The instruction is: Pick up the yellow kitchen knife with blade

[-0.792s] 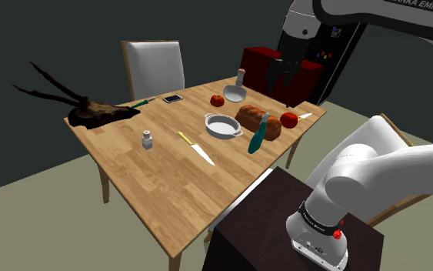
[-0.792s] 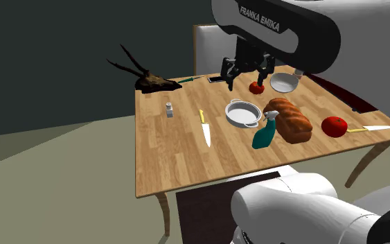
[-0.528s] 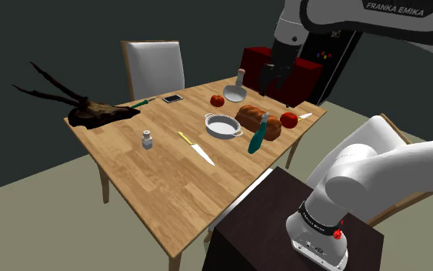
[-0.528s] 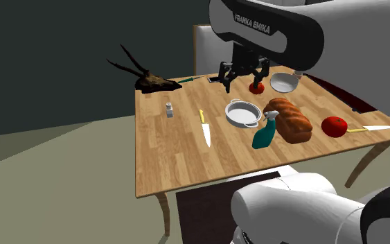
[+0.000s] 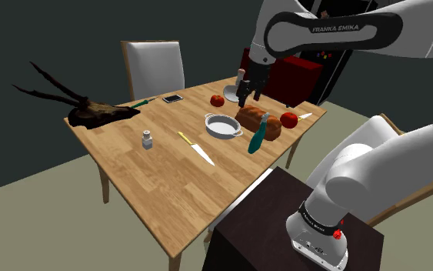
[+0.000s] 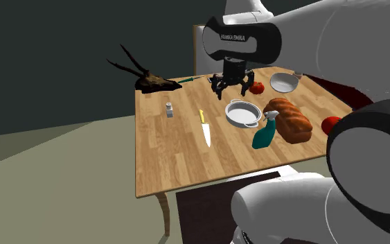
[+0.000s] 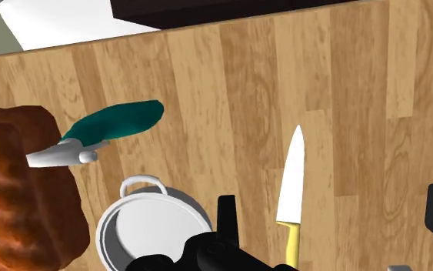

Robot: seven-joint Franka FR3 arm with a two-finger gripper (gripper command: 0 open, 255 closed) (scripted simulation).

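Gripper (image 5: 244, 97) hangs over the table (image 5: 157, 192) near the white pan (image 5: 221, 125), fingers spread wide, holding nothing; yellow-handled knife (image 5: 195, 148) lies flat around mid-table, well off every edge.

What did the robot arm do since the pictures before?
The gripper swung toward the shoulder view's left and lower, out over the table, nearer the yellow-handled knife. It is open and holds nothing. The knife, the white pot and the bread loaf lie where they were.
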